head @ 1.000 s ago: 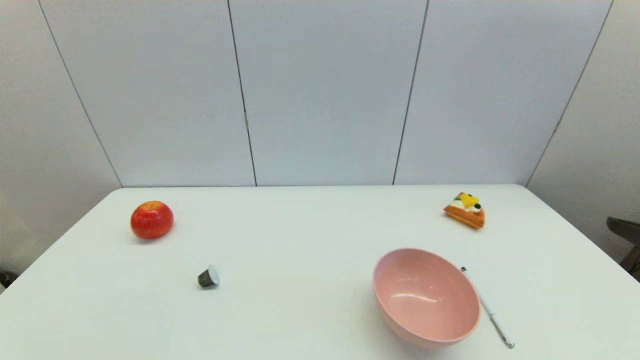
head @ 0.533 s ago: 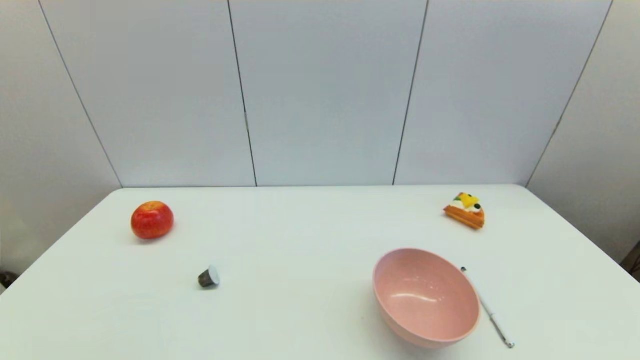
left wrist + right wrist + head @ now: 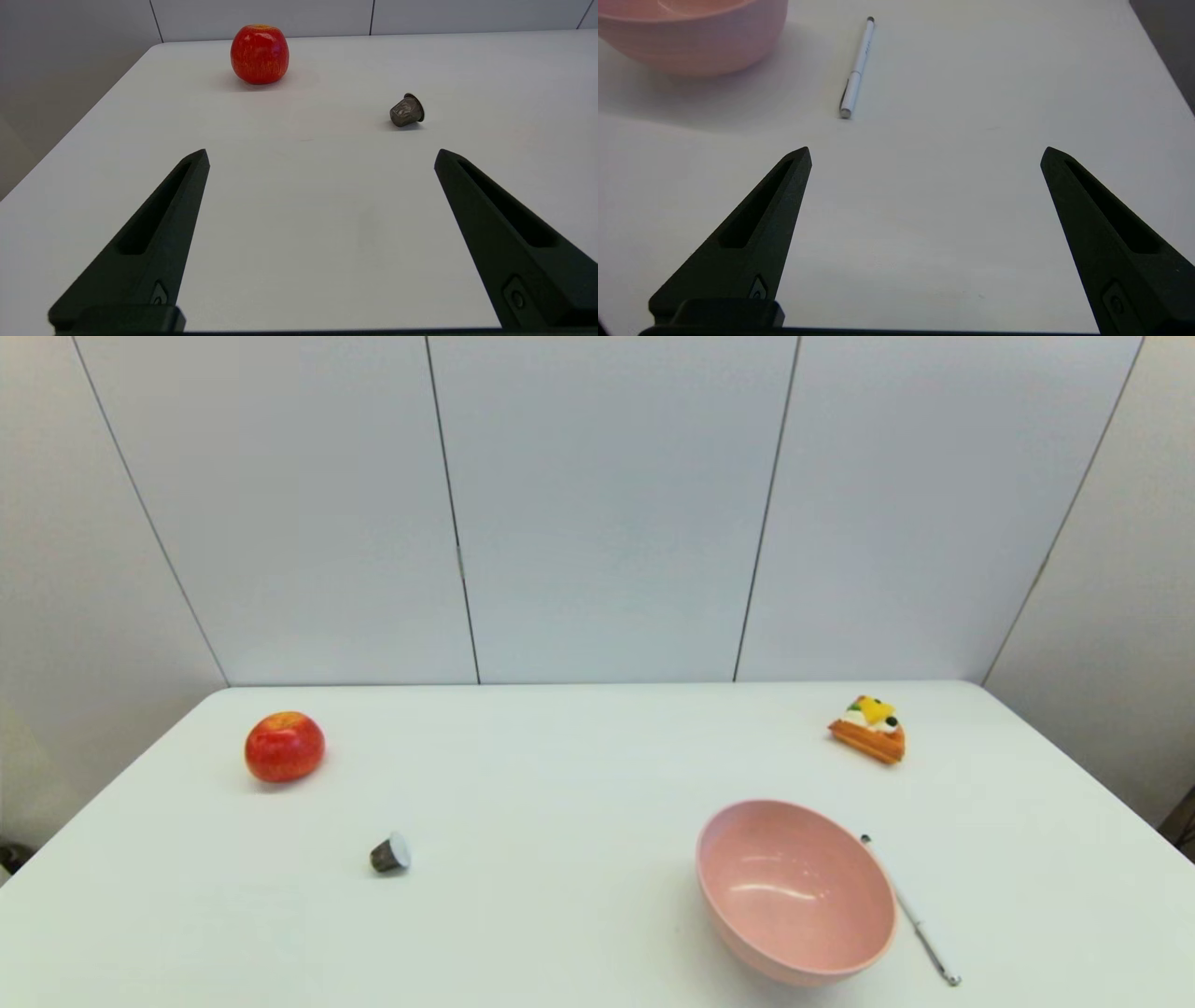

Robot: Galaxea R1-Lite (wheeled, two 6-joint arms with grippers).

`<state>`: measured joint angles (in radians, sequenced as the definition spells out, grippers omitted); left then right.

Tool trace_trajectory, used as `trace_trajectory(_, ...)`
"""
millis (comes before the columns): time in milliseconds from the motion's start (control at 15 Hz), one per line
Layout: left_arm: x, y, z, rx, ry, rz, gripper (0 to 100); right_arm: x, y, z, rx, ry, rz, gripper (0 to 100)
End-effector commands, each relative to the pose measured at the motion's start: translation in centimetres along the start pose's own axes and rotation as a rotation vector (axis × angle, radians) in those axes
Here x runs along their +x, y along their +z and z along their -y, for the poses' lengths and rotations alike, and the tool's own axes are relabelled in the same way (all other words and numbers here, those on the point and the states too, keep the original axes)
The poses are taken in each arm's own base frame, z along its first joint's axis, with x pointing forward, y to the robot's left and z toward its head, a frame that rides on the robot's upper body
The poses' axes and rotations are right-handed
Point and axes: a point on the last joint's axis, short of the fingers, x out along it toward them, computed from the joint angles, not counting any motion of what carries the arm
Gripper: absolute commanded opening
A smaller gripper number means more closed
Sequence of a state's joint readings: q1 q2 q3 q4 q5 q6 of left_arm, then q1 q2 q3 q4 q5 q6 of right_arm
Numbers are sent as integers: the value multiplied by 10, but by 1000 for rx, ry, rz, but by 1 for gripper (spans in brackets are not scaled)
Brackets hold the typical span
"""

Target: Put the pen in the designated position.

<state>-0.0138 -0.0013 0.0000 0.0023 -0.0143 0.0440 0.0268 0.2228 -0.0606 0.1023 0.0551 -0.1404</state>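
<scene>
Pen (image 3: 908,912) lay flat on the white table (image 3: 579,775), just beside the pink bowl (image 3: 794,891) on its right side; whether the two touched could not be told. Dark tip pointed toward the far edge of the table, thin metal end toward the near edge. In the right wrist view the pen (image 3: 857,70) sat ahead of the fingers, clear of them, with the bowl (image 3: 691,35) alongside it.

Right end effector (image 3: 927,156): fingers spread wide apart, nothing between them, low over bare table on the near side of the pen. Not visible in the head view.

Left end effector (image 3: 322,156): fingers likewise spread wide, empty, over bare table at the left. Ahead of it lay a small dark capsule (image 3: 407,110) on its side, and farther off a red apple (image 3: 259,54).

Head view also showed the apple (image 3: 284,747) at far left, the capsule (image 3: 389,854) nearer and left of centre, and a waffle slice with fruit topping (image 3: 870,729) at far right, well apart from the bowl.
</scene>
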Motion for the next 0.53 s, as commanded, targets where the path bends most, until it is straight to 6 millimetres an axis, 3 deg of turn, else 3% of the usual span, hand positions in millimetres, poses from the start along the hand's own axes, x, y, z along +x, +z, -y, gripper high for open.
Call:
trace_trajectory(67, 0, 0, 0, 0, 0, -2, 100, 4, -5, -1, -1, -10, 69, 100)
trace_trajectory(400, 0, 0, 0, -1, 0, -2, 100, -11, -12, -3, 31, -64, 274, 100)
trace_trajectory(533, 0, 0, 0, -1, 0, -2, 100, -11, -13, -2, 102, -74, 267, 100)
